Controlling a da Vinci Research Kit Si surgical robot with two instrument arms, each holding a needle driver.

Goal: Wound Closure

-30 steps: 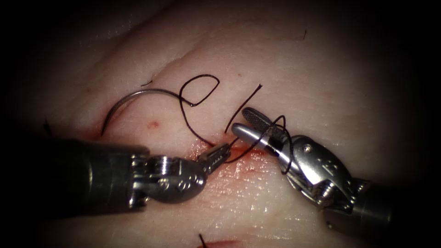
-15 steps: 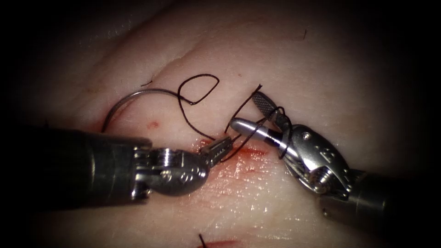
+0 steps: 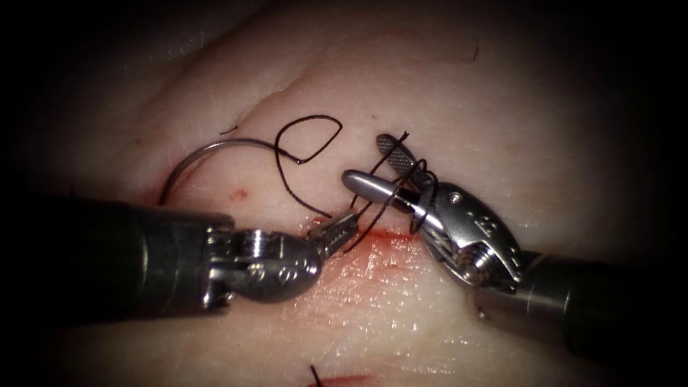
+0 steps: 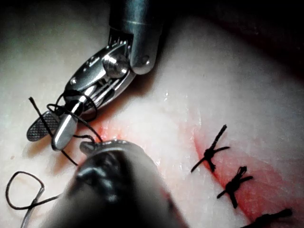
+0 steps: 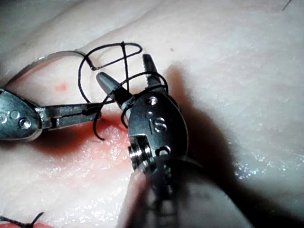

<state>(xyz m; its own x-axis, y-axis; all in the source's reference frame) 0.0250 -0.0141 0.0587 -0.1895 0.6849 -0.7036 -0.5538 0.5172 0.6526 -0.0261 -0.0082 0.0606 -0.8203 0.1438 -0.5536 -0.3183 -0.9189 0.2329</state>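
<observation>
Needle (image 3: pixel 208 148): its pointed end runs behind the left tool's shaft (image 3: pixel 107 265). The left tool's jaws are covered by that shaft in the left wrist view.

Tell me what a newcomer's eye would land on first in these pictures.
First, the right tool, jaws open, with dark thread looped around it, just above the reddened cut in the tissue. Facing it, the left tool is shut on the thread at the cut. The curved needle lies free on the tissue to the left, in neither tool, its thread curling into a loop.

No readable text, labels or numbers anywhere but the marks engraved on the tools
</observation>
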